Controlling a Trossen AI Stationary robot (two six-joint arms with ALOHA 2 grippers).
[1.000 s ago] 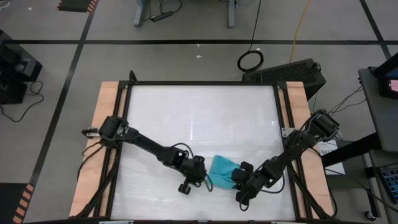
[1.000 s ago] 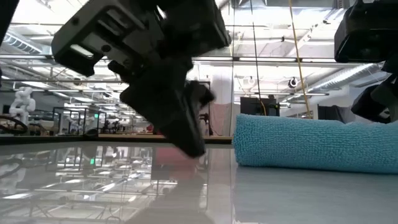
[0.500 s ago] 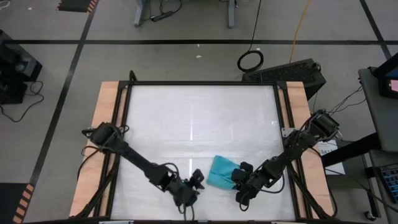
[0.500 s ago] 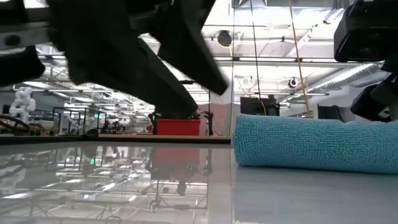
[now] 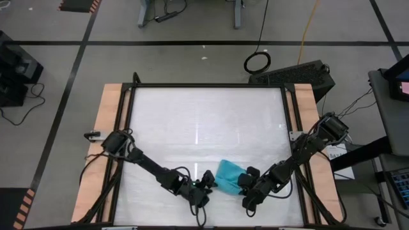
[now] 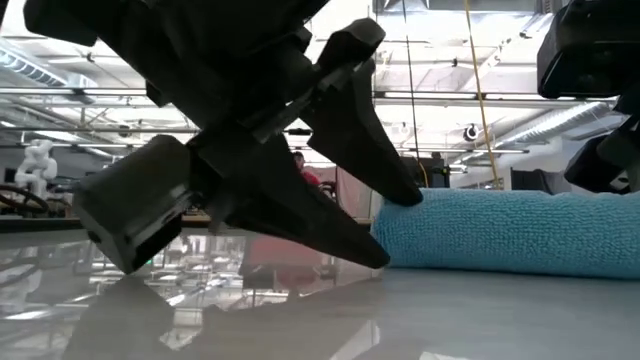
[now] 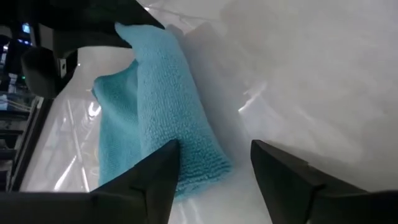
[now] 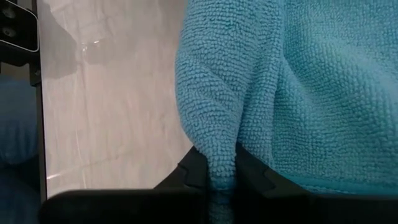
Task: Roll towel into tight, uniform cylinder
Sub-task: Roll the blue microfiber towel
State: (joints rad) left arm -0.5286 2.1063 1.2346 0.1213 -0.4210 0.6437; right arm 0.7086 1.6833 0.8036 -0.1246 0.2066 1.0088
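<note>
The turquoise towel (image 5: 227,175) lies as a short, thick roll on the white table near its front edge, and it also shows in the low view (image 6: 510,232). My left gripper (image 5: 207,181) stands open at the roll's left end (image 7: 186,162). One finger overlaps that end and the other is over bare table beside it. My right gripper (image 5: 245,181) is at the roll's right side, shut on a fold of the towel (image 8: 221,158). My left gripper comes slanting down from the table's left. In the low view its upper fingertip (image 6: 405,192) lies at the top edge of the towel's left end (image 6: 425,205), but I cannot tell whether it touches. My right gripper pinches a raised fold of the towel (image 8: 219,146) between its two fingers (image 8: 189,171), at the roll's right side. The rest of the towel lies on the table.
Bare white tabletop (image 5: 198,121) spreads far and left of the towel. Wooden side rails (image 5: 107,128) and a black frame border the table. Both arms reach in low from the table's left and right sides toward the front middle.
My left gripper has opened. It first drew back toward the table's near edge, then came back to the towel's left end. The towel and my right gripper have kept still.
</note>
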